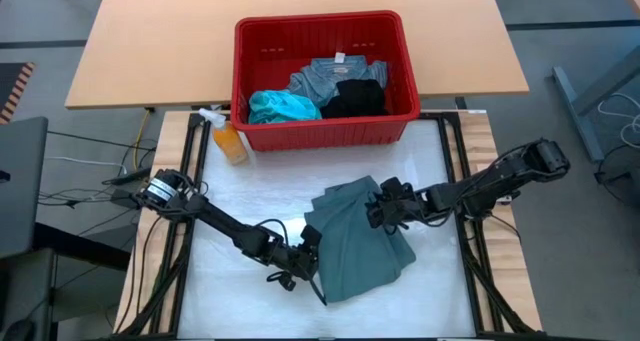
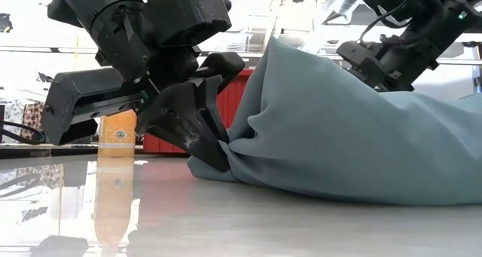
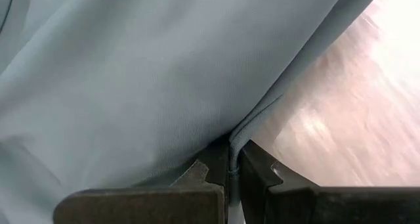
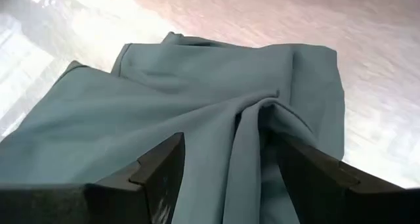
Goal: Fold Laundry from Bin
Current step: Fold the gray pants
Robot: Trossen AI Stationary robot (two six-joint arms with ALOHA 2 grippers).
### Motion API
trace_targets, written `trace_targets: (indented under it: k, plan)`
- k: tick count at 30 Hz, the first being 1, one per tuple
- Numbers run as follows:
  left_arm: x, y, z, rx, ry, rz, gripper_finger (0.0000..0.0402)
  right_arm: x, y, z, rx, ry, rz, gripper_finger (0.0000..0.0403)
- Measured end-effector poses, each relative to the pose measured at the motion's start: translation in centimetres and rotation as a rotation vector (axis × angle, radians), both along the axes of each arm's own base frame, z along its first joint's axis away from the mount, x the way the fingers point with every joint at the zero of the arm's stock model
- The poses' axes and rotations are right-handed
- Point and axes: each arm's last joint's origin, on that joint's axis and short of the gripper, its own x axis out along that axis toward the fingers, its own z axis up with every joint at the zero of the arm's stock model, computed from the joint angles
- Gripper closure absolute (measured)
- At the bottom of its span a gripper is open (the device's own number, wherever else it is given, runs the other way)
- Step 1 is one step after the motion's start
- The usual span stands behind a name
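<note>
My left gripper (image 1: pixel 305 264), low on the white table (image 1: pixel 240 196), pinches the soft grey-green shirt's (image 1: pixel 355 241) hem; the left wrist view shows that thin edge clamped. My right gripper (image 1: pixel 383 209) stands spread over a rumpled ridge. Behind, the slotted red bin (image 1: pixel 325 131) holds more laundry (image 1: pixel 325 89).

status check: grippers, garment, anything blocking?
Left gripper shut on grey-green garment edge. Right gripper open, over a raised fold. Bin holds remaining laundry. Nothing blocking.

Left hand (image 3: pixel 231 171) pinched shut on grey-green garment (image 3: pixel 144 79) edge, pale table (image 3: pixel 354 125) beside
</note>
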Motion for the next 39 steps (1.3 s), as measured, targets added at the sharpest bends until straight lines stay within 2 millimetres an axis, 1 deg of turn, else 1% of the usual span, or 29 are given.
trace_targets:
  k: [12, 19, 33, 39]
  plan:
    - [0.03, -0.01, 0.00, -0.008, -0.004, 0.007, 0.0401, -0.16, 0.86, 0.05, 0.009, -0.022, 0.004, 0.0138]
    - [-0.04, -0.22, -0.01, 0.004, -0.006, -0.012, 0.0401, -0.15, 0.76, 0.06, 0.007, -0.026, -0.009, 0.0138]
    - [0.00, -0.14, -0.01, -0.006, -0.007, 0.008, 0.0401, -0.14, 0.74, 0.06, -0.018, -0.012, 0.015, 0.0138]
    - [0.01, -0.11, -0.01, -0.041, -0.004, 0.037, 0.0401, -0.15, 0.70, 0.08, -0.040, -0.011, 0.013, 0.0138]
